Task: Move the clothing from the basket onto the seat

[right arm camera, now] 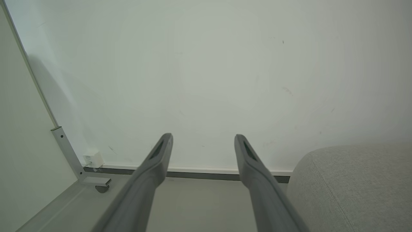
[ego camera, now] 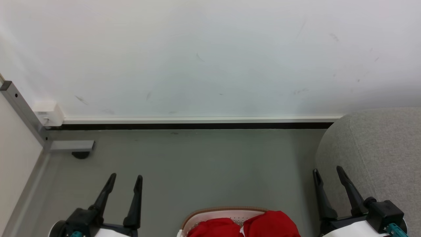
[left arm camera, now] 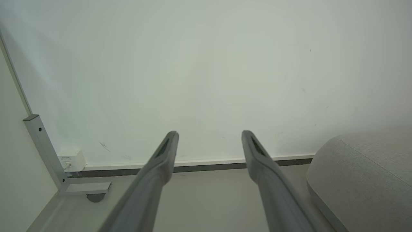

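Note:
Bright red clothing (ego camera: pixel 253 227) lies bunched in the white basket (ego camera: pixel 223 211) with the tan rim, at the bottom middle of the head view. The light grey seat (ego camera: pixel 378 154) rises at the right; it shows too in the left wrist view (left arm camera: pixel 367 180) and the right wrist view (right arm camera: pixel 354 187). My left gripper (ego camera: pixel 126 177) stands open at the lower left, well left of the basket, with nothing between its fingers (left arm camera: pixel 167 151). At the lower right, against the seat's rounded edge, my right gripper (ego camera: pixel 327 171) is open and empty, its fingers (right arm camera: pixel 244 154) pointing at the wall.
A white wall (ego camera: pixel 210 56) with a dark skirting strip (ego camera: pixel 197 125) stands ahead. A grey metal post with a foot (ego camera: pixel 70 145) and a small white box (ego camera: pixel 49 113) sit in the left corner. Grey floor (ego camera: pixel 197 164) stretches between basket and wall.

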Controlling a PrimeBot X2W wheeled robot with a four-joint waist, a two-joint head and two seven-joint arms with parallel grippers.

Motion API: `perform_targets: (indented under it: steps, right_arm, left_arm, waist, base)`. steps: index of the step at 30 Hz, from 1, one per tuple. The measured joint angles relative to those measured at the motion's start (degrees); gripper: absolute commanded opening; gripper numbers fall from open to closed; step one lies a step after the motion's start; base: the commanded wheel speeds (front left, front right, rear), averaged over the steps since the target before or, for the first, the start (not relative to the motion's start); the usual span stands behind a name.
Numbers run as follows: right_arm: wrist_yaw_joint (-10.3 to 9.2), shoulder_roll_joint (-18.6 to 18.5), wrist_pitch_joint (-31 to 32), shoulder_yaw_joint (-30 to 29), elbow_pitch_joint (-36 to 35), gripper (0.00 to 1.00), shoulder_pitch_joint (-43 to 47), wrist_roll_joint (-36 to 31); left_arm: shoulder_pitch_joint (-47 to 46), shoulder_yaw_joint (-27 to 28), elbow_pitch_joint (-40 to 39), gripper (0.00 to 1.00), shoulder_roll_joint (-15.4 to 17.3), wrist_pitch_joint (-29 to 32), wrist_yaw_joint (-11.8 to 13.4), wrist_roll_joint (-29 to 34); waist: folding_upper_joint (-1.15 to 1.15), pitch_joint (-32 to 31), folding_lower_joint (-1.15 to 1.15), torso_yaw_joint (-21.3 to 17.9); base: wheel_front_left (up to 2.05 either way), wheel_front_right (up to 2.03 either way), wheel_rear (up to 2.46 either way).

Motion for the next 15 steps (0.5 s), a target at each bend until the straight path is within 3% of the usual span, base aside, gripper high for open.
perform_targets:
  steps: [15]
  right_arm:
    - [0.0, 0.01, 0.0, 0.12, 0.45, 1.0, 0.0, 0.24]
  left_arm:
    - [-0.02, 0.81, 0.71, 1.0, -0.74, -0.02, 0.0, -0.4]
  waist:
    - [0.0, -0.03, 0.0, 0.01]
  base:
    - [0.0, 0.0, 0.0]
